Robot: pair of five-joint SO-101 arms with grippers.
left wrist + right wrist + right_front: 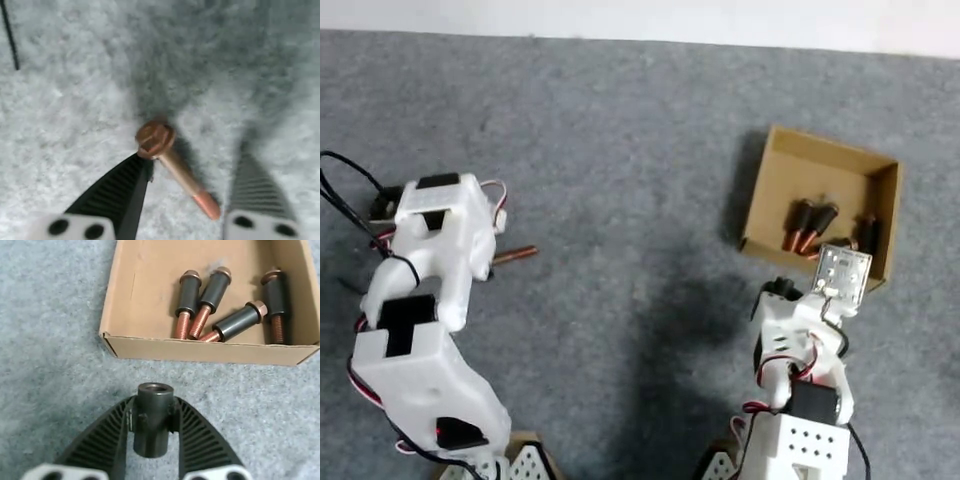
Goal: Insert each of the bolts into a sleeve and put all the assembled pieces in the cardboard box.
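A copper bolt (175, 170) lies on the grey carpet between the fingers of my left gripper (195, 165), which is open around it; the black finger (120, 190) is close to the bolt's head. From above, the bolt (515, 254) sticks out from under the left arm (430, 260). My right gripper (152, 402) is shut on a black sleeve (152, 417), held upright just short of the cardboard box (200, 350). Several assembled bolt-and-sleeve pieces (212, 295) lie inside the box (775, 190).
Grey carpet covers the whole table. The right arm (800, 340) stands right in front of the box's near wall. A black cable (345, 200) loops beside the left arm. Open carpet lies between the two arms.
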